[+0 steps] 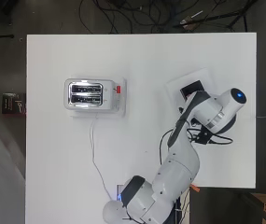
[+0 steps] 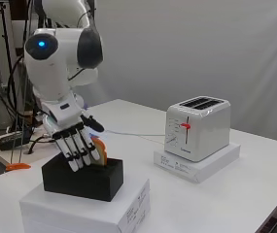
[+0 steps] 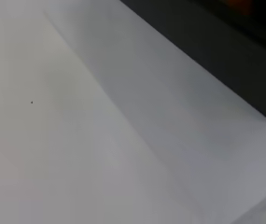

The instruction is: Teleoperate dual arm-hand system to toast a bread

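A slice of bread [image 2: 100,153] stands upright in a black holder [image 2: 84,178] on a white box [image 2: 87,206] at the table's right side. My hand [image 2: 72,138] hangs just above the holder, its fingers [image 2: 79,150] straight and pointing down in front of the bread, the thumb spread out. I cannot tell whether they touch the slice. The white toaster [image 1: 94,95] with two empty slots and a red lever [image 2: 185,126] stands on its own white box at the left in the overhead view. The wrist view shows only the holder's black edge [image 3: 226,51] and the white box top [image 3: 123,130].
The toaster's white cord [image 1: 95,154] runs down the table toward the arm's base. Black cables [image 1: 202,136] hang by the arm near the right edge. An orange object [image 2: 16,166] lies at the table's left edge in the side view.
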